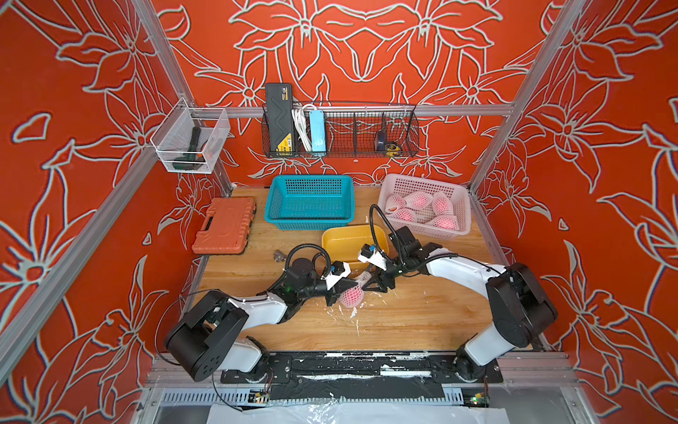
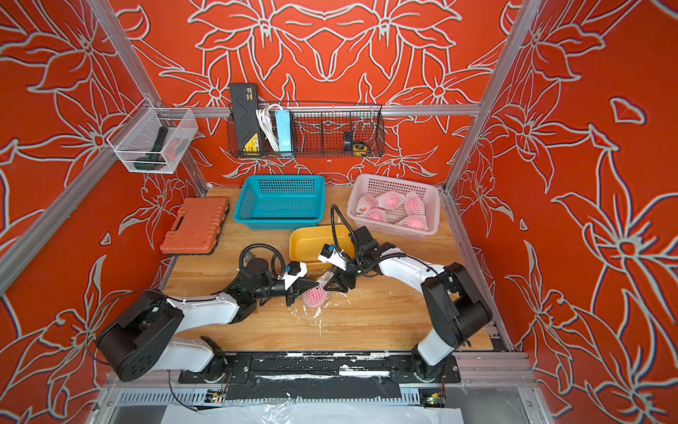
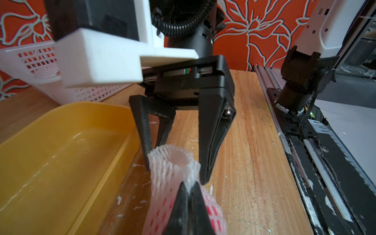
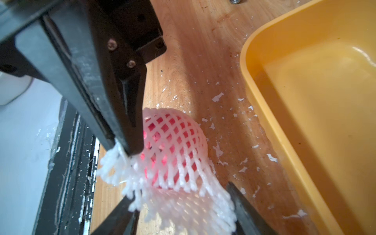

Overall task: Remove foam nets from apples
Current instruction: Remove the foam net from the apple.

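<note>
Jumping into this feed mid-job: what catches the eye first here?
At the centre of the table both grippers meet over one apple: the left gripper is shut on its net, the right gripper straddles the net's open end, jaws apart. Back right, a pink basket holds five more netted apples; white crumbs litter the wood around the grippers.

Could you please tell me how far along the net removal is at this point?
Done: nothing yet; the teal basket and yellow tub are both empty. In hand: one apple lies on the table inside its foam net, with the left gripper shut on the net and the right gripper open astride its loose end. Left: five netted apples wait in the pink basket.
</note>
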